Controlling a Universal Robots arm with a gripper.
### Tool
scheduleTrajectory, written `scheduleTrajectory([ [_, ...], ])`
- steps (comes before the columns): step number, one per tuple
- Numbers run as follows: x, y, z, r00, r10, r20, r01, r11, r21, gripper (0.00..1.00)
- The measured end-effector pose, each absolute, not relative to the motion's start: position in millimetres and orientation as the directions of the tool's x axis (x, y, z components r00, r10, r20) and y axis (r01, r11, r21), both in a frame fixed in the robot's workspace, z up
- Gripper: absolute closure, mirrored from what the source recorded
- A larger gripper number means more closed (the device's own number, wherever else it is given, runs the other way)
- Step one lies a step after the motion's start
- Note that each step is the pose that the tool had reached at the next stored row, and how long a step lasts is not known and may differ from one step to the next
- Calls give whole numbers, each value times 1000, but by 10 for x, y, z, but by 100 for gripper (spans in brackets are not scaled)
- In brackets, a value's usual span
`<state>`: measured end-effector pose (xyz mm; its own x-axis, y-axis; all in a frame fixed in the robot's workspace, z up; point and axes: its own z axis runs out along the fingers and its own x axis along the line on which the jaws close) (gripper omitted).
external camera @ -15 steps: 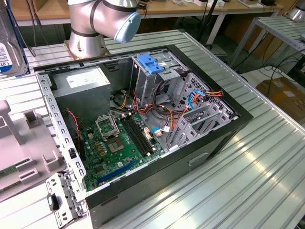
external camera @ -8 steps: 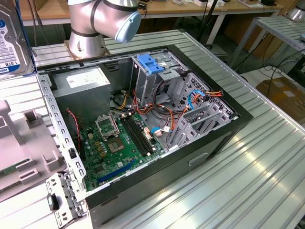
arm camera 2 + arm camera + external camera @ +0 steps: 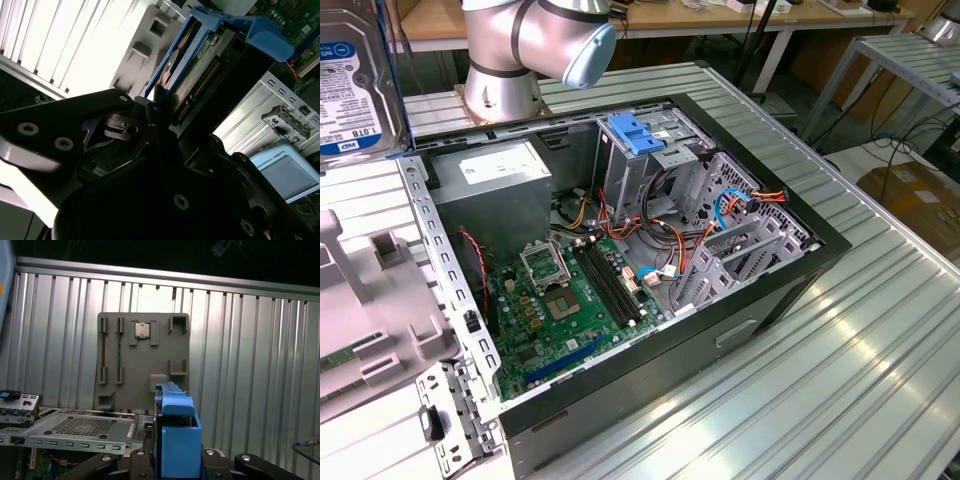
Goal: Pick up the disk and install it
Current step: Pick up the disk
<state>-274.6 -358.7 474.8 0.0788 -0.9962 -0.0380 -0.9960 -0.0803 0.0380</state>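
The disk (image 3: 177, 432), a dark drive in a bright blue carrier, stands on edge between my gripper's (image 3: 175, 462) two dark fingers (image 3: 136, 460), which are shut on its sides. In the second wrist view the disk (image 3: 210, 55) rises out of the gripper (image 3: 162, 107), its connector edge showing. In the exterior view the disk's labelled face (image 3: 350, 85) is held in the air at the far upper left, above the table beside the open computer case (image 3: 790, 275).
The case lies open, with its motherboard (image 3: 560, 305), cables and a drive cage with a blue ribbed latch (image 3: 635, 135) at the back. A grey moulded tray (image 3: 142, 360) lies on the ribbed metal table (image 3: 840, 380). The arm's base (image 3: 505, 60) stands behind the case.
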Motion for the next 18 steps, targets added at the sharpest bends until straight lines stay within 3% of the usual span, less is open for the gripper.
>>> scheduleTrajectory([
  [18,-2472,-3644,4748,79,-996,-38,-996,-80,39,64],
])
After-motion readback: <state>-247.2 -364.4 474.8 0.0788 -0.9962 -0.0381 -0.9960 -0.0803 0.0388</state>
